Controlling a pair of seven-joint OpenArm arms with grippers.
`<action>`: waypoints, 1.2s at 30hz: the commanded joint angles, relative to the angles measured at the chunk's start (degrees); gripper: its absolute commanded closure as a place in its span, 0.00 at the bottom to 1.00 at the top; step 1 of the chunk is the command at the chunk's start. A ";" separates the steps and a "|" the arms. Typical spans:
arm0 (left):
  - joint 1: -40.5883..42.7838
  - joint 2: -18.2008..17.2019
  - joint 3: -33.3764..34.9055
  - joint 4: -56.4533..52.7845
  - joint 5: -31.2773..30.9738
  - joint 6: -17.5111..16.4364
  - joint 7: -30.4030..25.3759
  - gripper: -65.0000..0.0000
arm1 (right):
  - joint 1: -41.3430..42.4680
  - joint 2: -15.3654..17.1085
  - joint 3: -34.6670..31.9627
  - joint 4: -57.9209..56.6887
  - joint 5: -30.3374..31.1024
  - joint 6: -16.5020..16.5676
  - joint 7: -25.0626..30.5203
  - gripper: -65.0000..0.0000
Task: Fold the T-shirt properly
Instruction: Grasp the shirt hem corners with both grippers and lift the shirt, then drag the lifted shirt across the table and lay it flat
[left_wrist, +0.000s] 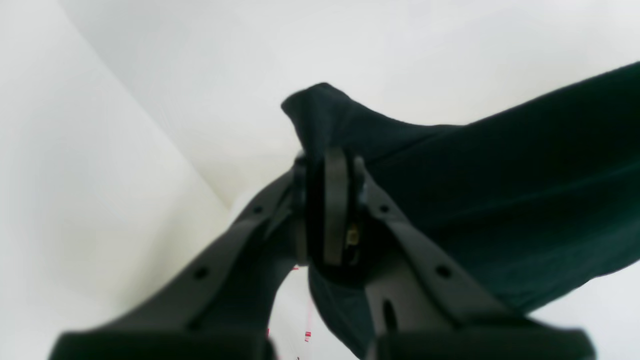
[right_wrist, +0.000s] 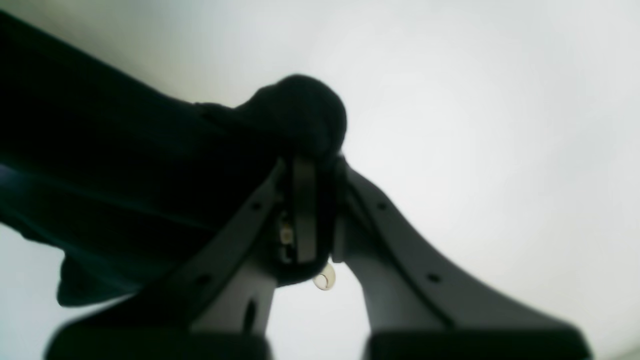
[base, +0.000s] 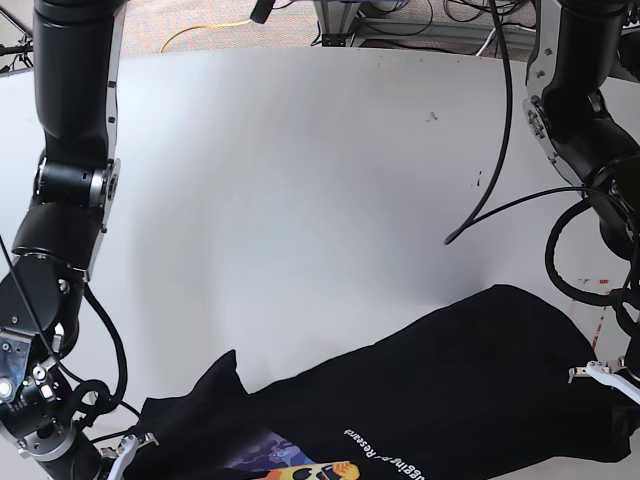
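Two end effectors grip the T-shirt (base: 440, 390) at opposite ends. In the left wrist view, the left end effector (left_wrist: 330, 165) sits at the frame's centre with its jaws pressed together on a bunched fold of black cloth; the fabric rises to a peak just above the jaws and stretches away toward the right edge of the frame. In the right wrist view, the right end effector (right_wrist: 312, 167) is likewise clamped on a rounded wad of the same cloth, which runs off to the left edge.

In the base view, the shirt spans the lower part of the frame, from lower left to lower right, held up above the white bench (base: 300, 180). White lettering and part of a yellow-orange print show at the bottom centre. Both arms reach down at the frame's lower corners, beside the cloth's ends.
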 joint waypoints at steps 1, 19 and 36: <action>-0.33 -0.65 -0.10 0.69 1.02 0.33 -0.42 1.00 | -0.96 0.66 1.35 2.77 -1.73 -0.32 -1.05 1.00; 32.72 3.83 -0.36 7.11 0.85 -2.74 -0.68 1.00 | -40.79 -6.37 16.74 19.39 -1.73 -0.32 -0.87 1.00; 50.74 4.80 -2.03 6.93 0.93 -2.83 -0.68 1.00 | -66.19 -16.04 28.08 19.92 -1.73 -0.32 -0.79 1.00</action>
